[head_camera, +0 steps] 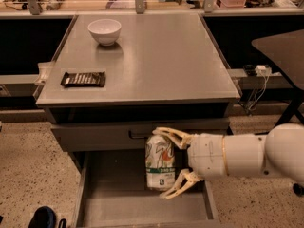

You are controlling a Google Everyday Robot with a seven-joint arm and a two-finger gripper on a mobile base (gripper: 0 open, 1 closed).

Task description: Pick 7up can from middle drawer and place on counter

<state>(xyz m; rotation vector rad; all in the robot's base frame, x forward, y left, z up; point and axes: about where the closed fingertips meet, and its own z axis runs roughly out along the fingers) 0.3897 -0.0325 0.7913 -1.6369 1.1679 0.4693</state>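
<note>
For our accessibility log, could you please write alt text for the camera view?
The robot's gripper holds the 7up can upright above the open middle drawer. On the counter sit a white bowl at the back left and a dark snack bar near the front left edge.

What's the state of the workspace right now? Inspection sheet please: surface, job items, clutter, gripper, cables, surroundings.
Surface: counter, flat matte grey, carrying two items.
Job's things: 7up can upright in the gripper, over the open middle drawer; not yet on the counter.
Clutter: white bowl at the counter's far left; dark snack bar near its left front edge.
Gripper: gripper in front of the cabinet, below counter height, fingers clamped near the can's top and bottom.
Cables: white plug and cord right of the cabinet.
Surroundings: dark table at right; speckled floor.
</note>
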